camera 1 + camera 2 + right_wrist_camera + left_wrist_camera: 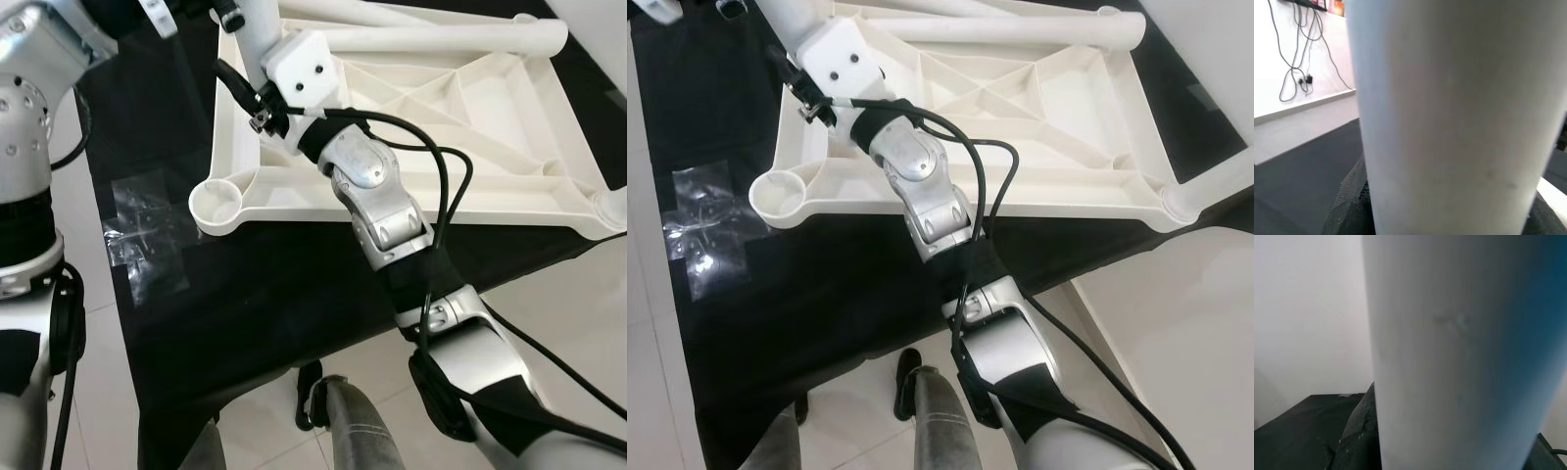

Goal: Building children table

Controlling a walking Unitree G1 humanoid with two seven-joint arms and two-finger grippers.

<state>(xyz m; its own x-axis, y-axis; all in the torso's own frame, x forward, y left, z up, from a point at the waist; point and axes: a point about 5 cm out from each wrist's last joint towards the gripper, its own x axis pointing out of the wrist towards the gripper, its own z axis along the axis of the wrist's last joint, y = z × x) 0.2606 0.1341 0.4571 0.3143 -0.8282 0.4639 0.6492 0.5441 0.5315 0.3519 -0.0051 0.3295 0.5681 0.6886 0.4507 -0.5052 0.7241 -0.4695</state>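
The white table leg (1449,117), clamped by both the right pincer (1376,196) and left pincer (1366,431), wants lowering plumb into the upturned tabletop's (549,137) near-left socket (217,204)

Black cloth on a table above a pale tiled floor

The black cloth (274,294) is spread over the table. On it lies the upturned white tabletop (1038,108), ribs up, with a round corner socket (779,196) and crumpled clear plastic (703,230) beside it.

Glossy white tiled floor (1176,323) around a table covered with black fabric; plain white wall (1283,54) draped with dark hanging cables (1303,49).
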